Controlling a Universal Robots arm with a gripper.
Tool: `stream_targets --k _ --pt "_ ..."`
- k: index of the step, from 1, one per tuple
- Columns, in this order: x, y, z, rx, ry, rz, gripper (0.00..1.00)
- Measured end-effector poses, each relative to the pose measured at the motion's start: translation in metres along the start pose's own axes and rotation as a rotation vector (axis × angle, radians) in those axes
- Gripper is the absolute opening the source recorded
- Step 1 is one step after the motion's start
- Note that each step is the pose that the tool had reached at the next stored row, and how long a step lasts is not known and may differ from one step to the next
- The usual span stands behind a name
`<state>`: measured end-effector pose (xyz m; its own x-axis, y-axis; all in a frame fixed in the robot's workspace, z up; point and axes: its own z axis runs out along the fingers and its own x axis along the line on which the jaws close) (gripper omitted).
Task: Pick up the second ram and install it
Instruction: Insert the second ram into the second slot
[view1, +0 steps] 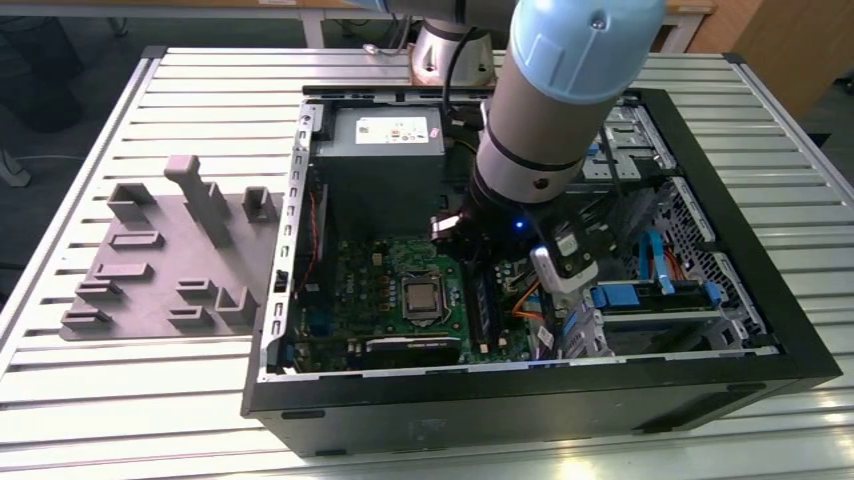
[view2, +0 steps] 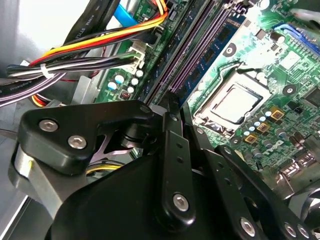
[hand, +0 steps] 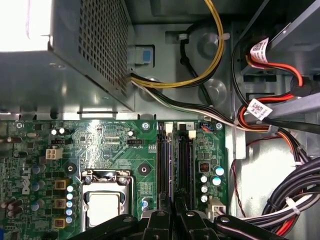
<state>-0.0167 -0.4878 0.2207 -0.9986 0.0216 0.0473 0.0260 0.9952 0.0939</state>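
One gripper (hand: 170, 212) over motherboard (hand: 110, 145).

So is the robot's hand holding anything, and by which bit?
Can't tell. The hand sits right over the black memory slots, and its own body hides anything in its grip.

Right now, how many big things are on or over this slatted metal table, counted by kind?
Grey plastic tray with raised blocks: 1
Open black computer case: 1
Pale blue and silver robot arm: 1
Total: 3
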Motion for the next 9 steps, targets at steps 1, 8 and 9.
stream_targets --k 1,8,9 --pt "0.0000 -0.0003 0.0004 0.0000 0.0000 0.000 0.14" --pt "0.0001 -0.0025 0.0033 0.0000 0.0000 0.000 0.14" --pt "0.0001 -0.0027 0.0039 0.0000 0.0000 0.000 0.14"
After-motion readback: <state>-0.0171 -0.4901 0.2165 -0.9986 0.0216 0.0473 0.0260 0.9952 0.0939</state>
